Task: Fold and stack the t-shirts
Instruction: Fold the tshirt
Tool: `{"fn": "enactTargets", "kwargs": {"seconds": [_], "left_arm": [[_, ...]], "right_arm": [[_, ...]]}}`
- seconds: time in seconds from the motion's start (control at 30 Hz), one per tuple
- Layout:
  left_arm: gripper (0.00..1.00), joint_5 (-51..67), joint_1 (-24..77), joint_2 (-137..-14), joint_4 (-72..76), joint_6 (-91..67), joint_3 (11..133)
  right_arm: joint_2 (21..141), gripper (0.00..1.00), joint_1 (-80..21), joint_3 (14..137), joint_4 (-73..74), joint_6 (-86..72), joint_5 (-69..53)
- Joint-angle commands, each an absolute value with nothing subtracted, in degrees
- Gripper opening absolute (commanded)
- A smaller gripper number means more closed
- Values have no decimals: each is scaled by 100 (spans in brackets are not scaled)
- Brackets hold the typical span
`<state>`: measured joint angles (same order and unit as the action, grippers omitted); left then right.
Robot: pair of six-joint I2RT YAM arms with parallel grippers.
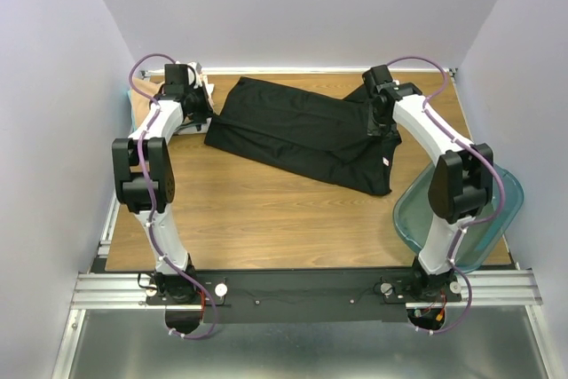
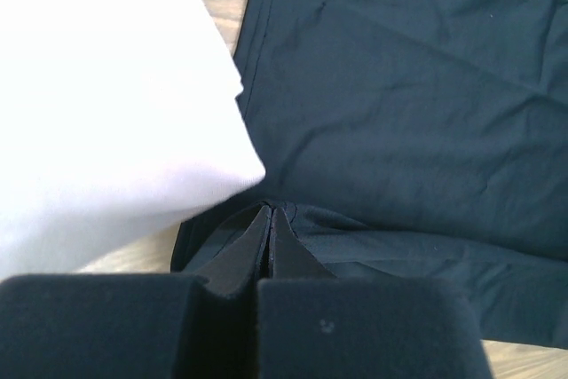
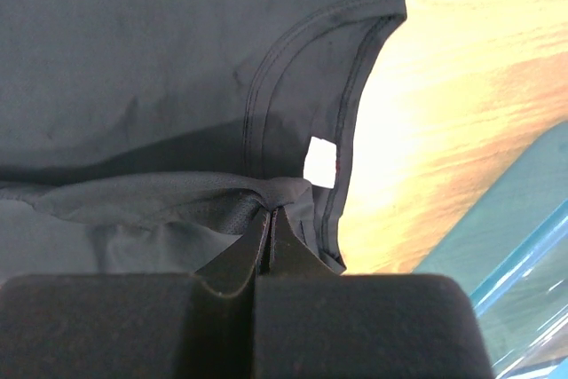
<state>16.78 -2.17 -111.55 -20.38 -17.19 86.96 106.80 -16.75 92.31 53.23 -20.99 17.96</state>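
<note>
A black t-shirt lies partly folded across the back of the table, its neck end toward the right. My left gripper is shut on its left edge; the left wrist view shows the closed tips pinching black cloth. My right gripper is shut on a fold of the black t-shirt close to the collar, tips just below the small white tag. At the far left, pale folded t-shirts rest beside a tan one. The white shirt sits right beside the left gripper.
A clear teal plastic bin hangs over the table's right edge beside the right arm, its rim close to the right gripper. Bare wood tabletop runs between the shirt and the arm bases. Purple walls close in on three sides.
</note>
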Motion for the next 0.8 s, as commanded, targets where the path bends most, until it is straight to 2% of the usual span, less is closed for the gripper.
{"fn": "enactTargets", "kwargs": {"seconds": [0.0,0.2,0.27,0.3,0.37,0.4,0.43,0.47,0.5,0.57,0.67,0.77], "left_arm": [[0,1872,-246,-11364,-2013,-1670,8903],[0,1889,-246,-11549,-2109,-1591,9035],[9,1907,-237,-11566,-2109,-1591,9061],[24,1916,-246,-11566,-2101,-1600,9079],[39,1960,-237,-11575,-2118,-1608,9149],[48,1977,-229,-11575,-2127,-1617,9167],[50,1978,-211,-11549,-2127,-1617,9193],[52,1978,-176,-11531,-2136,-1617,9228],[54,1986,-158,-11505,-2144,-1626,9237],[54,1995,-114,-11426,-2136,-1635,9202],[55,1995,-18,-11268,-2083,-1687,8992],[55,2039,202,-11145,-1899,-1766,8614]], "right_arm": [[10968,0,-1626,9466,5300,-1863,1995],[11328,1,-1608,9685,5221,-1767,1951],[11416,0,-1608,9782,5186,-1740,1951],[11478,0,-1600,9826,5177,-1740,1942],[11627,4,-1591,9983,5159,-1723,1942],[11680,9,-1582,10037,5159,-1714,1908],[11707,18,-1573,10115,5159,-1714,1872],[11785,47,-1556,10177,5168,-1714,1855],[11804,63,-1556,10291,5168,-1723,1785],[11795,85,-1547,10362,5168,-1749,1723],[11681,93,-1538,10293,5177,-1793,1582],[11374,94,-1538,9924,5159,-1854,1258]]}}
